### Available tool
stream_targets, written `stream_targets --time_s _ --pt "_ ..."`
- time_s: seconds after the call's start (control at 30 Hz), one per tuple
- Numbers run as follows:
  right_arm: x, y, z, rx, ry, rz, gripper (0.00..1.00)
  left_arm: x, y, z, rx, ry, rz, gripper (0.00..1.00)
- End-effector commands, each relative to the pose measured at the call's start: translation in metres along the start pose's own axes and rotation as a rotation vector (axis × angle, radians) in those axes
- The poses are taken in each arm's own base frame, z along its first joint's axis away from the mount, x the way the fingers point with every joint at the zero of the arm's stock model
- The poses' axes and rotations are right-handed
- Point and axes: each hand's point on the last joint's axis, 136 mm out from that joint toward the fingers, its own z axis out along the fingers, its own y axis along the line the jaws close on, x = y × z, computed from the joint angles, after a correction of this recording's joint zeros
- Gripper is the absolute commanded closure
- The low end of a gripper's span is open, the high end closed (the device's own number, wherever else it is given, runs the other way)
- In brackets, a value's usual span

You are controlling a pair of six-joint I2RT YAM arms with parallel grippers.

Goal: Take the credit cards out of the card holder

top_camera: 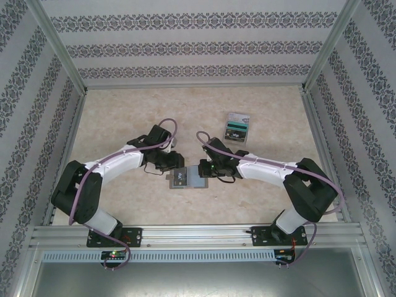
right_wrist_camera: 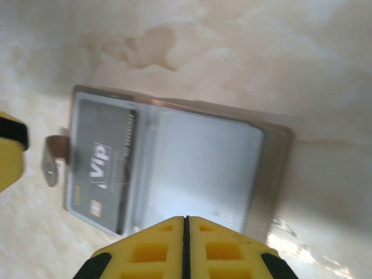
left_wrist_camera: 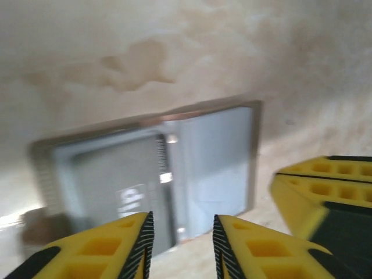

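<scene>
**One card on show, none out yet**

- Card holder (top_camera: 187,180): you have it folded open and lying flat on the table (top_camera: 124,117), close to the middle of the near edge, between the two grippers. Its side tab (right_wrist_camera: 52,160) sticks out from the card-bearing half.
- Grey "VIP" card (right_wrist_camera: 102,165): it is seated in one half of the holder. The other half shows pale blue-grey; whether a card sits under that pocket, you cannot tell.
- Left gripper (left_wrist_camera: 181,232): its fingers stand slightly apart with nothing between them, poised above the holder's far edge.
- Right gripper (right_wrist_camera: 185,224): its fingers are pressed together and empty, over the holder's edge. Whether it touches the holder is not clear.
- Clear plastic case (top_camera: 237,128): it lies toward the far right corner, well apart from the holder.

Progress, as a judgement: the opening is done. The extraction is not, since no card lies loose on the table. You have at least this one card left to slide out.
</scene>
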Motion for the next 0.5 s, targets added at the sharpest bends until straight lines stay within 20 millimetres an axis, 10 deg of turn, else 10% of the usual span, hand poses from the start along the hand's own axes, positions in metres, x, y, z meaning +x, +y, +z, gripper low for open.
stream_targets --time_s 0.0,0.47 --pt "-0.001 0.029 0.007 -0.104 0.029 -0.012 0.96 0.009 0.029 -0.002 -0.076 0.014 -0.025 0.73" --pt "0.009 0.048 0.041 -0.195 0.153 0.054 0.89 0.023 0.049 0.022 -0.096 0.079 -0.072 0.85"
